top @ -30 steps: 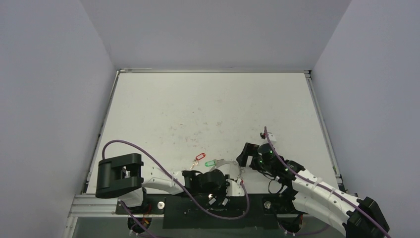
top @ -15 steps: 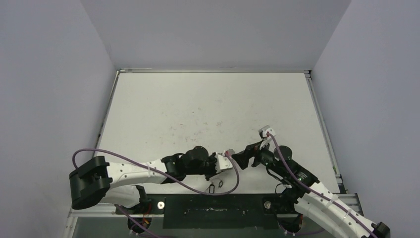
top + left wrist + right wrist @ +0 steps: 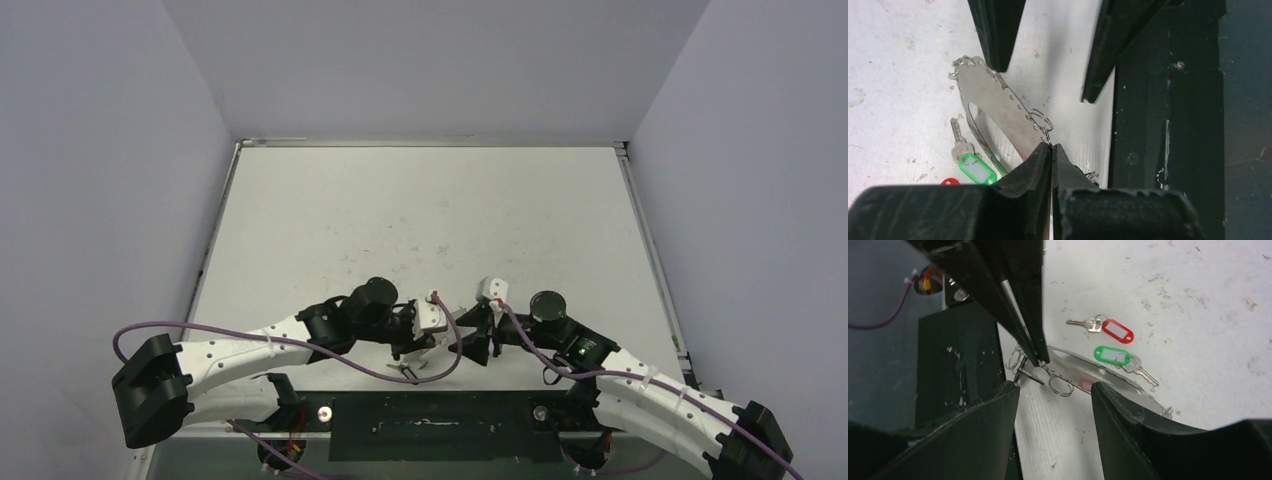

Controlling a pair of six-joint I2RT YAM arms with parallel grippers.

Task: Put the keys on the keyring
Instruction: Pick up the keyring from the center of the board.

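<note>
My left gripper (image 3: 1051,150) is clenched on the rim of the keyring (image 3: 993,100), pinching it beside a small ring. The keyring's long axis runs from those fingers toward my right gripper (image 3: 1054,386), whose jaws stand apart over it, gripping nothing. The keys lie flat on the table (image 3: 1198,300) on the keyring's far side. The green-tagged key (image 3: 1120,359) rests below it and the red-tagged key (image 3: 1100,326) lies just beyond. My right is the free hand, so I judge it fetches them.

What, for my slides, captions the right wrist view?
Left gripper pinches keyring; right gripper open around it; red key, green key lie nearby.
</note>
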